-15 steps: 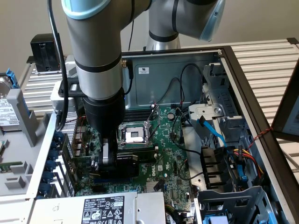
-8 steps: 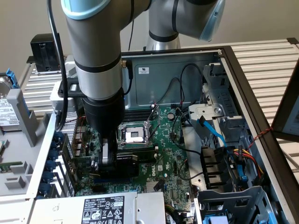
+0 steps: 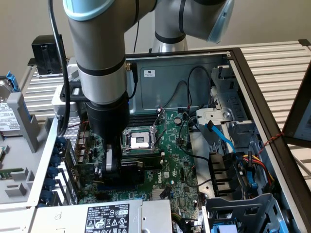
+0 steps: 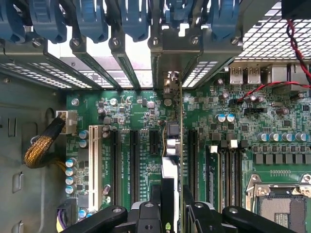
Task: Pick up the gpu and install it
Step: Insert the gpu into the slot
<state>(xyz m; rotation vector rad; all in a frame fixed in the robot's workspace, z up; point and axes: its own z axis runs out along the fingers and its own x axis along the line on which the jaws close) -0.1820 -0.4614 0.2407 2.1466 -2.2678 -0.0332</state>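
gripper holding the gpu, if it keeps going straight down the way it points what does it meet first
Most likely the motherboard: the gripper is shut on the gpu, held edge-on just above the expansion slots. The card's lower edge would reach a slot first, though depth is unclear.

Glossy green motherboard [image 4: 146,116]; matt grey sheet-metal case [image 3: 165,77]; blue clips [image 4: 87,19], seemingly smooth plastic; the gpu [image 4: 181,145] shows a thin green board edge.

You have an open computer case [image 3: 252,92] with a green motherboard [image 3: 170,145], an empty processor socket [image 3: 140,141], blue cables [image 3: 221,138] and a power supply [image 3: 107,216].
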